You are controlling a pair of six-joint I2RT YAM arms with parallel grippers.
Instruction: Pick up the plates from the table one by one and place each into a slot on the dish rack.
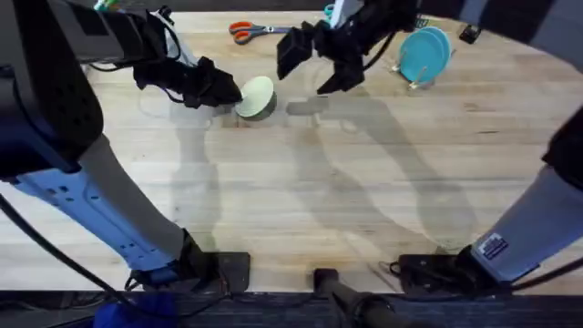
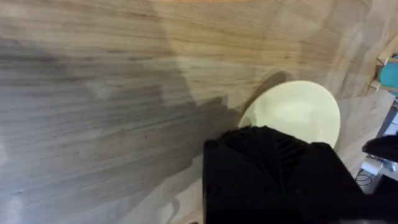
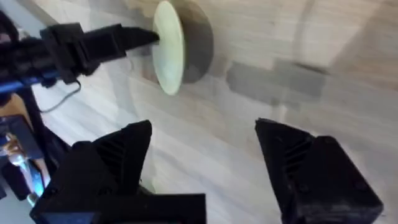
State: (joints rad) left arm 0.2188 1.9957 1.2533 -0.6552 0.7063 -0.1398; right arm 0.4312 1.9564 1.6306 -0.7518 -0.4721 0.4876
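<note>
1. Pale wooden planks make up the table (image 1: 301, 200), with orange-handled scissors (image 1: 248, 30) lying at its far edge.
2. On the far right stands the dish rack (image 1: 417, 80), already holding two blue plates (image 1: 424, 52) upright in its slots.
3. Over the far left-centre of the table, the left gripper (image 1: 228, 91) pinches the cream-yellow plate (image 1: 257, 97) by its rim. The plate is tipped up on edge above the table, and the jaws are closed on it.
4. Between plate and rack hovers the right gripper (image 1: 319, 64), its jaws spread wide and holding nothing.
5. My read is that this plate is the last one to rack, and a handover to the right arm looks likely.
6. To do it well, keep the plate upright and steady, let the right jaws close on a free stretch of rim before the left lets go, then line the plate's edge up with an empty slot beside the blue ones.
</note>
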